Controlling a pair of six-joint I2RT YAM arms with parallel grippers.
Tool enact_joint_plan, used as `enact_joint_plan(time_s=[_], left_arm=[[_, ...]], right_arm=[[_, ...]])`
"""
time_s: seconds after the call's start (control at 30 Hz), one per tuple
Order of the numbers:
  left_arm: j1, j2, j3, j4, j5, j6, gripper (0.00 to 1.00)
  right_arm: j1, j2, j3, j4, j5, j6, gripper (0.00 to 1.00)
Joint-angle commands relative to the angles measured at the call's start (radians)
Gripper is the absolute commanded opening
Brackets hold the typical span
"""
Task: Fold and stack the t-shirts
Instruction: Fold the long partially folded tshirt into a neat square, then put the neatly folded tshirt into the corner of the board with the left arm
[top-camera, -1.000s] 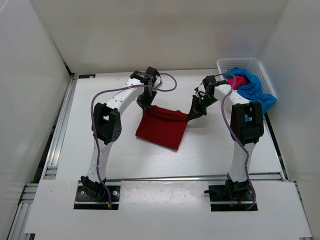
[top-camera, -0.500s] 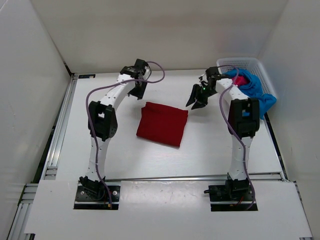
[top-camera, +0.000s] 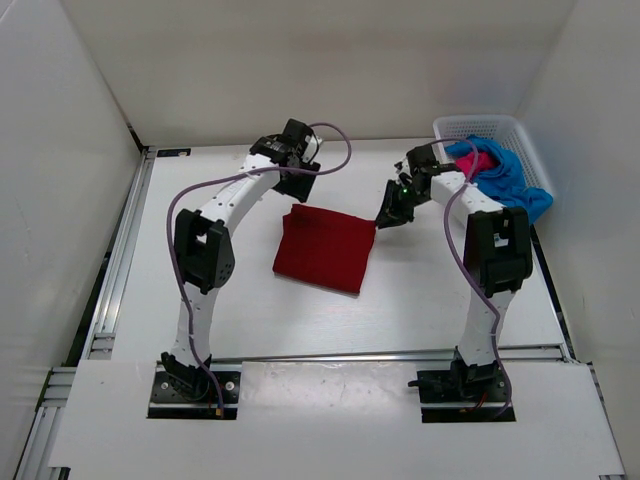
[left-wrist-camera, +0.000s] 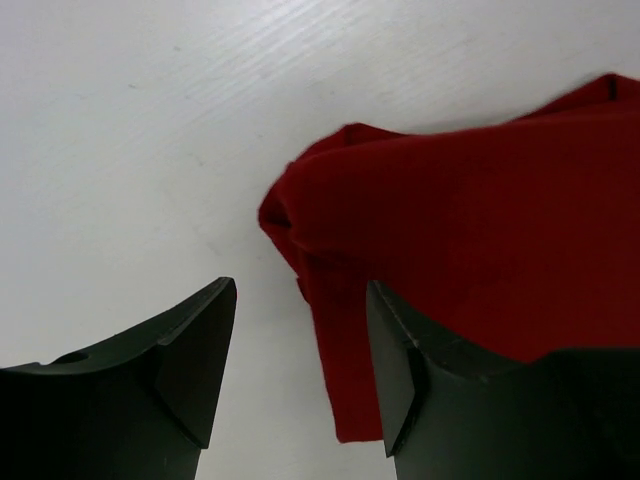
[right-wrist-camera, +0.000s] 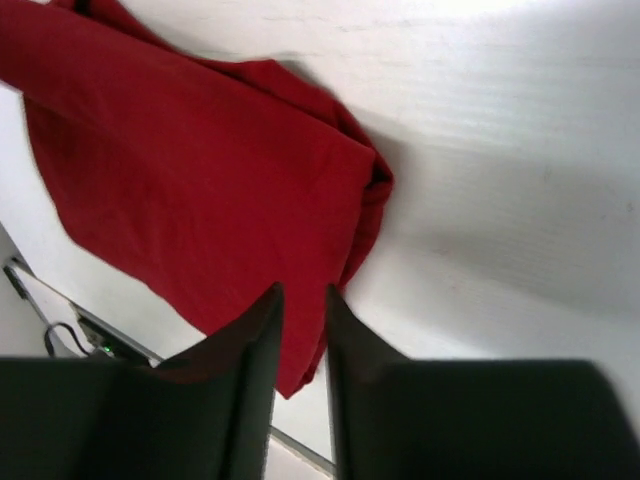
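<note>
A dark red t-shirt (top-camera: 325, 248) lies folded into a rough square at mid-table, with no gripper on it. My left gripper (top-camera: 298, 188) hovers over its far left corner, jaws open and empty; the left wrist view shows that gripper (left-wrist-camera: 300, 300) above the bunched corner of the red t-shirt (left-wrist-camera: 480, 220). My right gripper (top-camera: 388, 217) hangs by the far right corner. In the right wrist view the gripper (right-wrist-camera: 302, 292) has only a narrow gap between its jaws, nothing in it, and the red t-shirt (right-wrist-camera: 200, 180) lies below. The blue t-shirt (top-camera: 512, 180) and the pink one (top-camera: 478, 162) sit in the basket.
The white mesh basket (top-camera: 480, 122) stands at the far right corner, with the blue cloth spilling over its near rim. White walls enclose the table on three sides. A metal rail (top-camera: 120, 250) runs along the left edge.
Both grippers let go of the red t-shirt's far corners and the left one lifted off; it now lies flat. The left gripper swung left, then back. The right jaws opened wide, then narrowed.
</note>
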Motion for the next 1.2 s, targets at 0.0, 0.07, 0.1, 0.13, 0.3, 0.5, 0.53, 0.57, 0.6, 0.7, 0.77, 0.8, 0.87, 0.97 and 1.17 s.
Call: enact_joint_plan(time_s=[0.0,0.07,0.1,0.13,0.3,0.5,0.53,0.57,0.6,0.7,0.77,0.8,0.87,0.97,1.17], left_arm=[[0.014,-0.028,0.024,-0.007,0.131,-0.001,0.65],[-0.008,-0.052,-0.028,0.022,0.206,-0.001,0.65],[-0.008,-0.052,-0.066,0.048,0.206,-0.001,0.65],[-0.008,-0.052,-0.076,0.058,0.196,-0.001,0.65],[-0.008,0.099,-0.005,0.038,0.114,-0.001,0.64],[0.024,0.161,0.059,0.058,-0.004,-0.001,0.65],[0.043,0.174,0.079,0.058,-0.015,-0.001,0.65],[0.043,0.185,0.079,0.058,-0.033,-0.001,0.67],[0.055,0.185,0.093,0.058,-0.033,-0.001,0.67],[0.066,0.185,0.093,0.058,-0.068,-0.001,0.71],[0.077,0.176,0.093,0.058,-0.087,-0.001,0.79],[0.086,0.167,0.093,0.058,-0.113,-0.001,0.82],[0.086,0.133,0.093,0.058,-0.133,-0.001,0.89],[0.122,0.043,0.038,0.058,-0.086,-0.001,1.00],[0.210,-0.118,-0.143,0.047,0.308,-0.001,1.00]], right_arm=[[0.011,-0.027,-0.071,0.064,0.008,0.010,0.20],[0.035,-0.038,-0.086,0.107,-0.002,0.032,0.14],[0.035,-0.021,-0.098,0.118,-0.012,0.045,0.13],[0.035,-0.007,-0.098,0.139,-0.012,0.071,0.12],[0.035,0.111,-0.009,0.152,-0.025,0.108,0.08],[0.035,0.175,0.057,0.133,0.017,0.118,0.08],[0.035,0.176,0.074,0.133,0.017,0.118,0.08],[0.035,0.185,0.074,0.124,0.017,0.118,0.08],[0.026,0.185,0.091,0.124,0.017,0.118,0.08],[0.026,0.194,0.140,0.092,0.029,0.109,0.08],[0.026,0.203,0.181,0.073,0.038,0.100,0.08],[0.017,0.203,0.193,0.058,0.038,0.100,0.09],[0.017,0.203,0.215,0.044,0.038,0.088,0.10],[0.017,0.154,0.206,0.024,0.038,0.068,0.12],[0.017,0.006,0.059,0.024,0.008,0.045,0.15]])
